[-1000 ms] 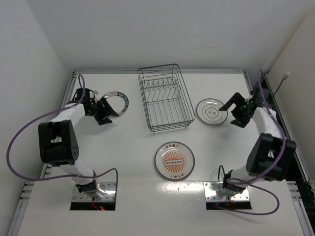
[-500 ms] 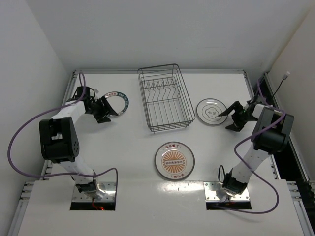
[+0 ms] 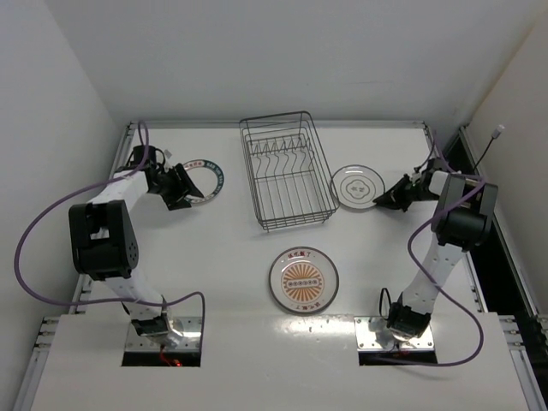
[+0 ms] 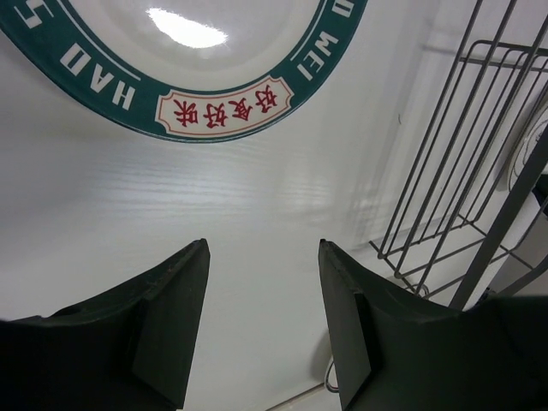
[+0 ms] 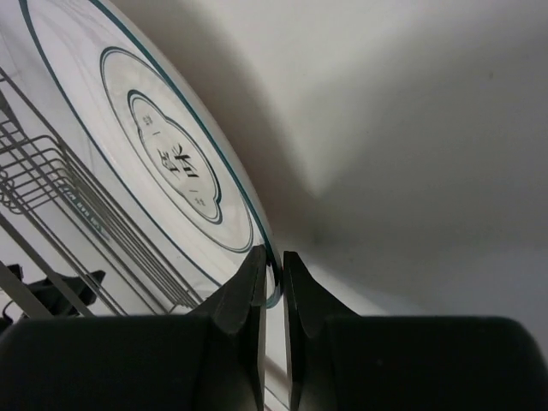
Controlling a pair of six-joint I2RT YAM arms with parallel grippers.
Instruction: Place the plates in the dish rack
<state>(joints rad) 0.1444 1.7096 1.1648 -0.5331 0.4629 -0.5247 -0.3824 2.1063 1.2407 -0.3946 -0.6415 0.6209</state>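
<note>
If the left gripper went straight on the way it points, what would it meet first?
Probably the teal-rimmed plate, lying just ahead of the open left gripper; the dish rack stands off to one side.

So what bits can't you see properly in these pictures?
- Left wrist view: the teal-rimmed plate is cut off by the top edge, so only part of its band shows.
- Left wrist view: the dish rack runs off the right edge.
- Right wrist view: the grey-ringed plate is cut off at the top edge, and the right gripper hides the rim it pinches.
- Top view: the writing on the sunburst plate is too small to read.
</note>
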